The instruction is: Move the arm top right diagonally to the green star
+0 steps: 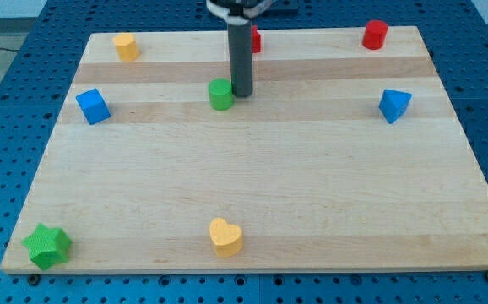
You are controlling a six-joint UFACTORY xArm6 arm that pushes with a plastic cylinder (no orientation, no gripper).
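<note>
The green star [47, 246] lies at the bottom left corner of the wooden board [311, 186]. My tip [242, 92] rests on the board in the upper middle, far up and to the right of the star. A green round block [221, 95] sits just left of my tip, touching or nearly touching the rod.
A yellow heart [225, 237] lies at the bottom middle. A blue cube [93, 106] is at the left, a blue block [394, 105] at the right. A yellow block [126, 46] is top left, a red cylinder [375, 35] top right. A red block [256, 40] shows partly behind the rod.
</note>
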